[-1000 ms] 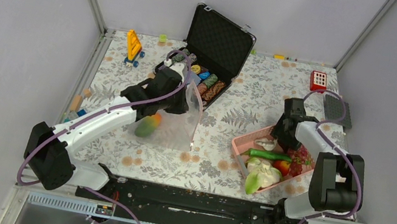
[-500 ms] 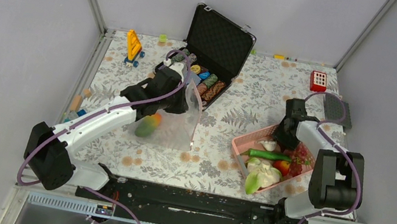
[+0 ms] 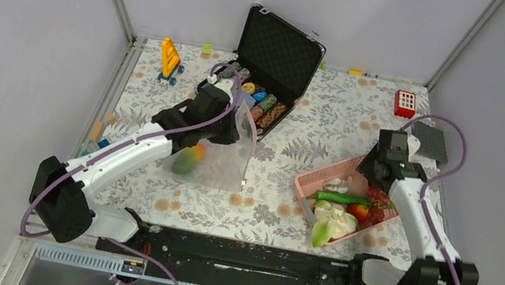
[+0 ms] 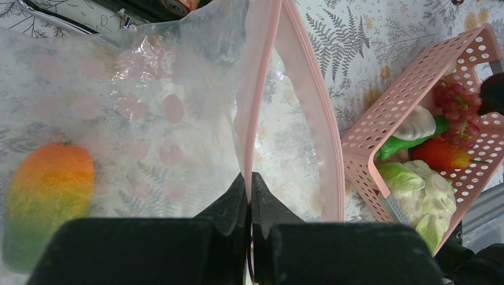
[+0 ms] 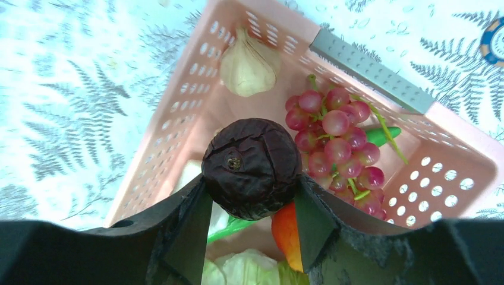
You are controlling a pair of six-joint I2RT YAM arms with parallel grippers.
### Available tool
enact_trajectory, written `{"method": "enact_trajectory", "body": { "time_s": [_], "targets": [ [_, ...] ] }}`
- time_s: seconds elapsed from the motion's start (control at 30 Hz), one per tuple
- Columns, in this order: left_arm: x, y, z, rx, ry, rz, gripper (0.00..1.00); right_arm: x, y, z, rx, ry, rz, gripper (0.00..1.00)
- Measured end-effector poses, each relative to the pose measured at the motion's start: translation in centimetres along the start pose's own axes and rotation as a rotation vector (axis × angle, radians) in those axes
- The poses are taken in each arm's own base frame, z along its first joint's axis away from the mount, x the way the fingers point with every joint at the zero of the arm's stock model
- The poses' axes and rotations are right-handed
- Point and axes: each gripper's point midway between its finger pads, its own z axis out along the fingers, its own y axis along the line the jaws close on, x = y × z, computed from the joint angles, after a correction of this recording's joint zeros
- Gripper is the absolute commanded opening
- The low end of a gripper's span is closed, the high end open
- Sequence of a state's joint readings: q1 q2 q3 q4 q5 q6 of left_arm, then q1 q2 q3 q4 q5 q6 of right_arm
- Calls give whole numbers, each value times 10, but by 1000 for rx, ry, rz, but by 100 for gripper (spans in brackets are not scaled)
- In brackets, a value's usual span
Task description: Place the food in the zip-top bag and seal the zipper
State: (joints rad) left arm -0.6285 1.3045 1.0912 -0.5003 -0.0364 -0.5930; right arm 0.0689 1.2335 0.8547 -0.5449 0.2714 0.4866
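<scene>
The clear zip-top bag (image 3: 227, 155) lies left of centre with the orange-green mango (image 3: 188, 159) inside it. My left gripper (image 4: 249, 177) is shut on one side of the pink zipper strip (image 4: 260, 89) and holds the mouth open. My right gripper (image 5: 251, 187) is shut on a dark purple wrinkled round fruit (image 5: 252, 168), held above the pink basket (image 5: 371, 71). The basket holds red grapes (image 5: 336, 136), a white garlic-like piece (image 5: 248, 68), the long green vegetable (image 3: 341, 198), the red fruit (image 3: 358, 211) and white-green leafy pieces (image 3: 333, 221).
An open black case (image 3: 272, 60) with poker chips stands behind the bag. A yellow toy (image 3: 170, 57) sits at the back left, a red block (image 3: 405, 103) and a grey pad (image 3: 433, 143) at the back right. Small blocks (image 3: 96, 132) lie by the left wall.
My right arm has risen, lifting the dark round fruit out of the basket. The left arm and the bag have not moved.
</scene>
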Motion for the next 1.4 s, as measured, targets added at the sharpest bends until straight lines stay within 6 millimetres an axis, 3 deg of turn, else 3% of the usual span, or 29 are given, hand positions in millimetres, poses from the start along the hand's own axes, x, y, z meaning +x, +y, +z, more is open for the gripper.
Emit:
{"method": "enact_trajectory", "body": {
  "time_s": [0.17, 0.3, 0.47, 0.63, 0.73, 0.87, 0.97, 1.07, 1.23, 1.4],
  "targets": [
    [-1, 0, -2, 3, -4, 0, 0, -20, 8, -47, -143, -135, 41, 38],
    [-2, -1, -4, 7, -10, 0, 0, -25, 39, -91, -413, -192, 39, 38],
    [-3, -3, -7, 14, -16, -1, 0, -15, 114, -153, -866, -170, -52, 38],
    [-4, -5, -10, 25, -21, -4, 0, 32, 196, -225, -1279, -32, -247, 37],
    [-6, -6, -14, 34, -31, -8, 0, 46, 233, -256, -1449, 36, -302, 37],
    [-8, -7, -22, 47, -49, -13, 0, 62, 276, -280, -1576, 116, -363, 36],
    [-6, -8, -26, 59, -47, -12, 0, 76, 301, -282, -1613, 177, -394, 36],
    [-2, -7, -28, 66, -42, -12, 0, 86, 319, -267, -1581, 225, -397, 36],
    [-2, -4, -31, 62, -47, -16, 0, 90, 335, -220, -1370, 233, -386, 38],
    [-7, -5, -37, 65, -73, -17, 0, 97, 328, -162, -1107, 220, -377, 44]
  ]
}}
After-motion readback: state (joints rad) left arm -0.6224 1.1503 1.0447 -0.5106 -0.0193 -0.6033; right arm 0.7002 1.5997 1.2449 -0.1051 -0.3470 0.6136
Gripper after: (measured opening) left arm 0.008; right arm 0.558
